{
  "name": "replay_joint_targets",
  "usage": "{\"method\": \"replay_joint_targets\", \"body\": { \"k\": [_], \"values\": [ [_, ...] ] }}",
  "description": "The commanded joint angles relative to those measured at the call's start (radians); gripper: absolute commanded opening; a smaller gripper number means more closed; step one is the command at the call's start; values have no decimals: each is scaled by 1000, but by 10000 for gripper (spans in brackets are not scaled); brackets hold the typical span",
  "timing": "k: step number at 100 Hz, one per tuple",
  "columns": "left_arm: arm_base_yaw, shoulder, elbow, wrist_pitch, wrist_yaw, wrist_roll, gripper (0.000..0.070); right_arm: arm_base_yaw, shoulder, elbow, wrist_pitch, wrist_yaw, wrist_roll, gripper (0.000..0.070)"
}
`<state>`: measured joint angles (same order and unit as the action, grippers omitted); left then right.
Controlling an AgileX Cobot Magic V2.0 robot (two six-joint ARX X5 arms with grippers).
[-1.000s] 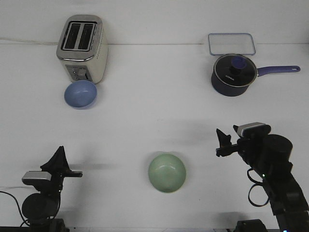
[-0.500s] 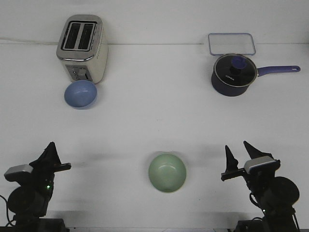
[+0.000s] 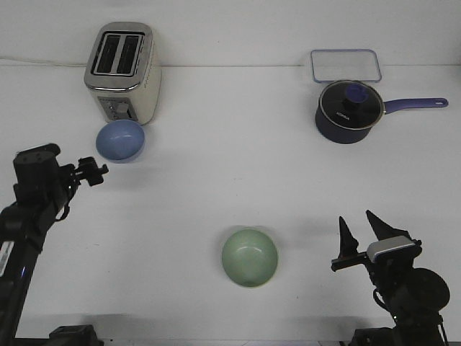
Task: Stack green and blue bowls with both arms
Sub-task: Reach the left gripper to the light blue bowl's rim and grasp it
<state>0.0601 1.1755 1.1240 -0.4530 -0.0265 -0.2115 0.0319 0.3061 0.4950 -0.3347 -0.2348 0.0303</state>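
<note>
On the white table [image 3: 238, 144], the green bowl [image 3: 249, 257] was seen near the front edge, slightly right of centre, upright and with nothing in it. The blue bowl [image 3: 120, 140] was placed far to the left, just in front of the cream toaster [image 3: 123, 72], so close that touching could not be ruled out. The left gripper [image 3: 94, 173] was held above the table just beside the blue bowl, on its near-left side, apart from it; whether its fingers were parted could not be told, and nothing was seen in its grasp. The right gripper [image 3: 364, 232] was positioned at the near right, well apart from the green bowl, its two pointed fingers spread wide with nothing between them. At the far right, a dark blue lidded saucepan [image 3: 348, 109] was set in front of a clear rectangular lid [image 3: 345, 65].
</note>
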Motion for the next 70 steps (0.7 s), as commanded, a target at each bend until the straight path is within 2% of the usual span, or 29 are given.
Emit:
{"method": "replay_joint_targets", "body": {
  "k": [1, 22, 46, 70],
  "values": [
    [15, 93, 61, 2, 36, 20, 649, 2, 2, 8, 14, -3, 6, 398],
    [71, 354, 193, 4, 141, 20, 648, 3, 1, 8, 14, -4, 8, 398],
    [85, 597, 351, 4, 143, 21, 648, 3, 1, 8, 16, -4, 18, 398],
    [85, 748, 459, 2, 143, 17, 648, 3, 2, 8, 14, -3, 18, 398]
  ]
}}
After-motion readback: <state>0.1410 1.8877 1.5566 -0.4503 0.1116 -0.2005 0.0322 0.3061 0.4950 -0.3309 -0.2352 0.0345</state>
